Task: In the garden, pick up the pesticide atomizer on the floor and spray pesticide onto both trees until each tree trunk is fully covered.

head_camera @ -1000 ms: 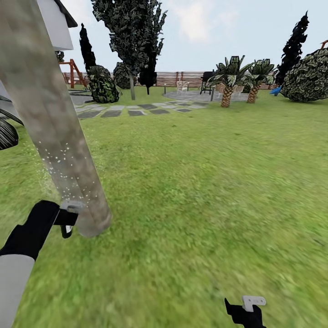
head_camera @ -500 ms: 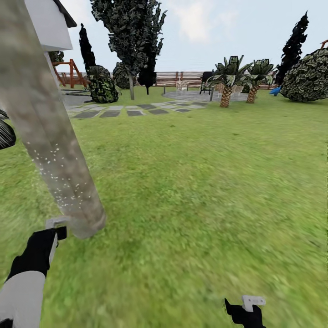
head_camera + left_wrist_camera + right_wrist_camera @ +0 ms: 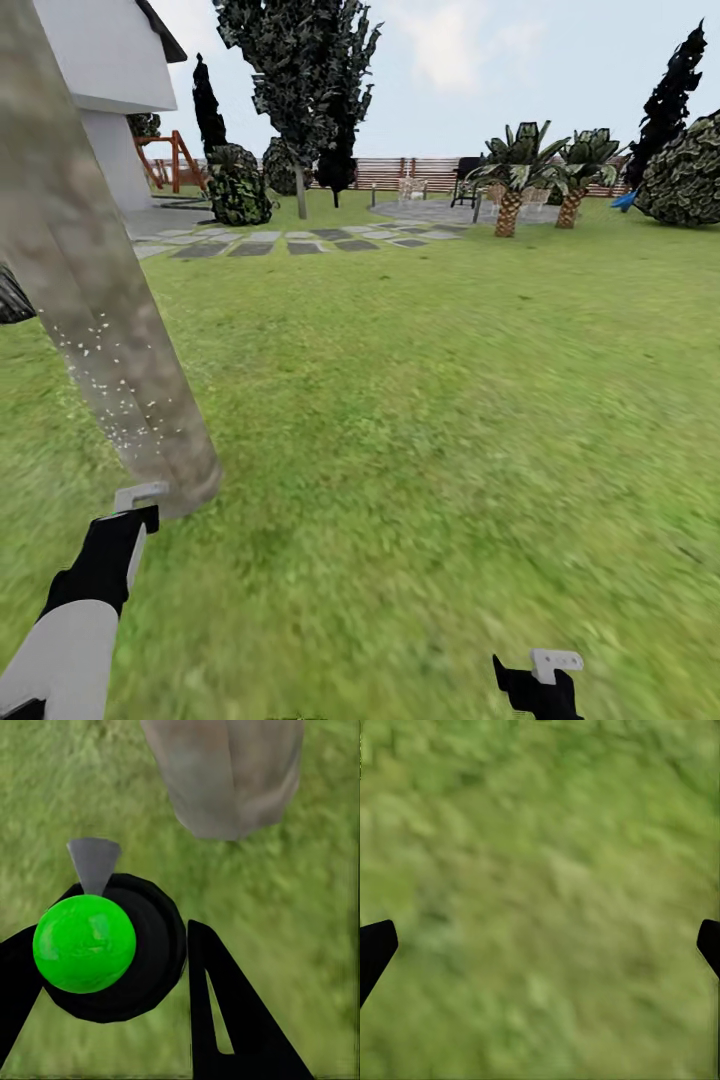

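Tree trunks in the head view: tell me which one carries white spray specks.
The thick leaning grey-brown trunk beside the left claw, which holds the atomizer. The thin trunk of the far tree and the scaly palm trunks show none.

One thick tree trunk (image 3: 95, 300) stands near on the left. Two small palms (image 3: 510, 165) grow far off on the right. There are about three round bushes (image 3: 240, 185), and many grey stepping stones (image 3: 290, 240).

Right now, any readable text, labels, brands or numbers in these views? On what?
None.
Atomizer in the left gripper: plain green top, black body, no label.
Tree trunk: bare bark with white flecks, no sign.
House wall and fence: no lettering visible.
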Tool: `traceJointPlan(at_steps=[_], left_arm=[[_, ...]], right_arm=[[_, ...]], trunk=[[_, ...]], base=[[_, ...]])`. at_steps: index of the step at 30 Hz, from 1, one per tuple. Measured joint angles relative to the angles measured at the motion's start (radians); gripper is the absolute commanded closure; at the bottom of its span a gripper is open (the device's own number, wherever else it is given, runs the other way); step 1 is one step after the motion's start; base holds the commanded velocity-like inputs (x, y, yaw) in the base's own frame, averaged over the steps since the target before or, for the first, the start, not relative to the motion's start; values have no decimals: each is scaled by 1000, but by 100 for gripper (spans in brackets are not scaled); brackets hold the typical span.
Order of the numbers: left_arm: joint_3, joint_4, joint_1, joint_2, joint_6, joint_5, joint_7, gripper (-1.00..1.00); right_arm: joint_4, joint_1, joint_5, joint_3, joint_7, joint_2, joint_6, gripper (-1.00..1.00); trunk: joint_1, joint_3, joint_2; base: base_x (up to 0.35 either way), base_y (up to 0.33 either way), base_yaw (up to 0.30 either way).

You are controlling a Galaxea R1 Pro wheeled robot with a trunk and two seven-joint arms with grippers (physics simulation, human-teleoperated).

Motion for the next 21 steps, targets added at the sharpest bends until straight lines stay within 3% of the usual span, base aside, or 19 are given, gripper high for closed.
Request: traceJointPlan(at_steps=[13, 21], left_arm=[[2, -5, 0, -4, 2, -5, 0, 100], [1, 0, 0, -5, 2, -2, -1, 100]], right_arm=[[0, 0, -1, 0, 0, 0, 0, -100], [-1, 0, -1, -1, 4, 0, 0, -100]], trunk=[[0, 0, 0], [0, 0, 0]], base=[[6, -277, 272], [183, -240, 26]])
